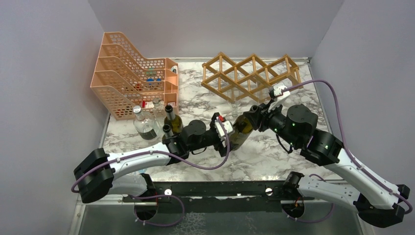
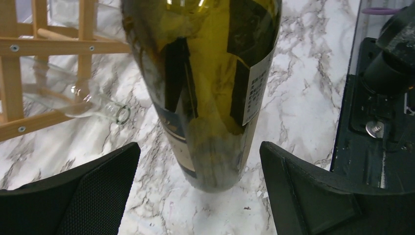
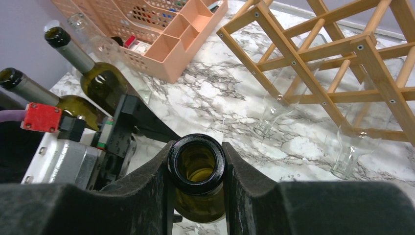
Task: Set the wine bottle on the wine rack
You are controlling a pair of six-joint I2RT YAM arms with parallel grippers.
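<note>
A dark green wine bottle (image 1: 241,130) leans at the table's middle, its neck up to the right. My right gripper (image 1: 256,116) is shut on the neck just below the mouth (image 3: 196,164). My left gripper (image 1: 226,138) is open at the bottle's lower body (image 2: 210,88); its black pads (image 2: 88,191) stand on either side, apart from the glass. The wooden wine rack (image 1: 252,73) stands behind the bottle at the back right. It also shows in the right wrist view (image 3: 337,54), with clear glass bottles (image 3: 274,112) lying in its lower cells.
An orange mesh file tray (image 1: 129,73) stands at the back left. Two green wine bottles (image 1: 172,120) and a clear bottle (image 1: 144,123) stand in front of it, beside my left arm. A clear bottle neck (image 2: 98,105) pokes out of the rack low down.
</note>
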